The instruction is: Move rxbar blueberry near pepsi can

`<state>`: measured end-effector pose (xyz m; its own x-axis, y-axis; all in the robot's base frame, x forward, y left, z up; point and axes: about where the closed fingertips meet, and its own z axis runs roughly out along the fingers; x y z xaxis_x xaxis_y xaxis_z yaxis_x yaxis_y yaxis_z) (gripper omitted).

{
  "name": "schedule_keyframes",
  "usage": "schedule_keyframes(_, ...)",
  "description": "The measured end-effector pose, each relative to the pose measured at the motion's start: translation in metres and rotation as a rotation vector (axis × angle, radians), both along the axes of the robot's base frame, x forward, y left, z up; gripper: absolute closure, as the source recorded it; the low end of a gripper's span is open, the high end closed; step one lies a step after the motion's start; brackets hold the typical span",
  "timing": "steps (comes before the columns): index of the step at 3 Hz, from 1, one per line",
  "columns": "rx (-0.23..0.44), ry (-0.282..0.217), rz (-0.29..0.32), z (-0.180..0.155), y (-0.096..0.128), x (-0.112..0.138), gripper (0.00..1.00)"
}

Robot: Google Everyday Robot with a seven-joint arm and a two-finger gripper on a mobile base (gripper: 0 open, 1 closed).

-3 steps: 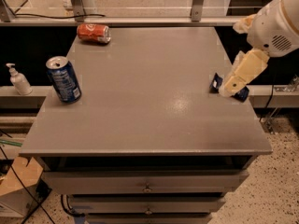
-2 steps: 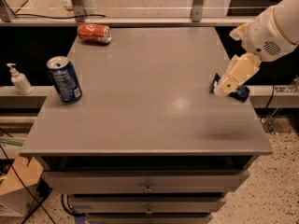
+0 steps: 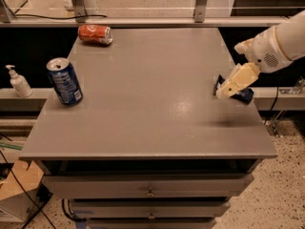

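Observation:
The rxbar blueberry is a dark navy wrapper at the table's right edge; only its two ends show, one on each side of my gripper. My gripper, cream-coloured on a white arm, is directly over the bar's middle and hides it. The bar rests on the table and is not held. The pepsi can, blue with white print and a silver top, stands upright near the table's left edge, far from the bar.
An orange-red can lies on its side at the table's back left. A white pump bottle stands on a ledge left of the table. Drawers sit below the front edge. A rail runs behind the table.
The gripper has shifted slightly left and lower over the bar, and the arm has moved with it. The cans have not moved.

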<state>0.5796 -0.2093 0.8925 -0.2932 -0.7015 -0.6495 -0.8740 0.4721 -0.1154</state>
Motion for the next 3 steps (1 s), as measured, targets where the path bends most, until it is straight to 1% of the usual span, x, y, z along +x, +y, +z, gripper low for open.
schedule_keyframes(1,0.014,0.035,-0.012,-0.028,-0.007,0.010,0.00)
schedule_keyframes(2,0.008,0.069,-0.019,-0.052,-0.009,0.015,0.00)
schedule_keyframes(3,0.004,0.103,-0.023,-0.068,-0.010,0.017,0.17)
